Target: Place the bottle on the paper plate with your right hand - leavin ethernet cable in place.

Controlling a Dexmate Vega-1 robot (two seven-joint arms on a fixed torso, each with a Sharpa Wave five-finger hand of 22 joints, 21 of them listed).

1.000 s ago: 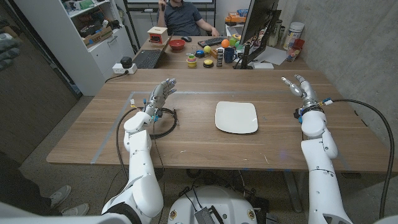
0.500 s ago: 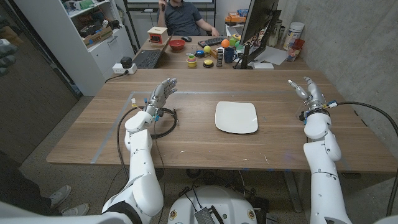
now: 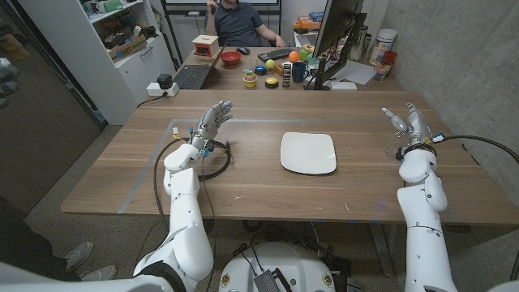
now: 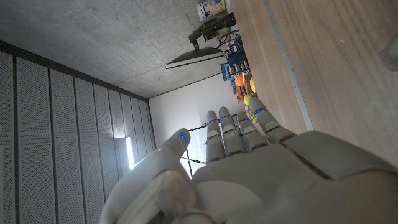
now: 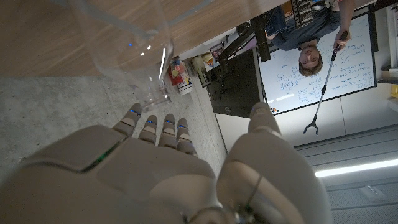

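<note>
My right hand [image 3: 405, 122] stands open beside the clear bottle [image 5: 127, 43] at the table's right end, fingers apart, lined up, I judge, to close round it. My left hand [image 3: 209, 123] hangs open over the cable [image 3: 212, 161], which must stay. The plate [image 3: 308, 152] waits mid-table [image 3: 259, 195]; behind is a cluttered desk with a seated person.

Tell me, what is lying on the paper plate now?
Nothing lies on the paper plate; its white surface is bare. The clear bottle stands right in front of the right robot hand, not held.
</note>
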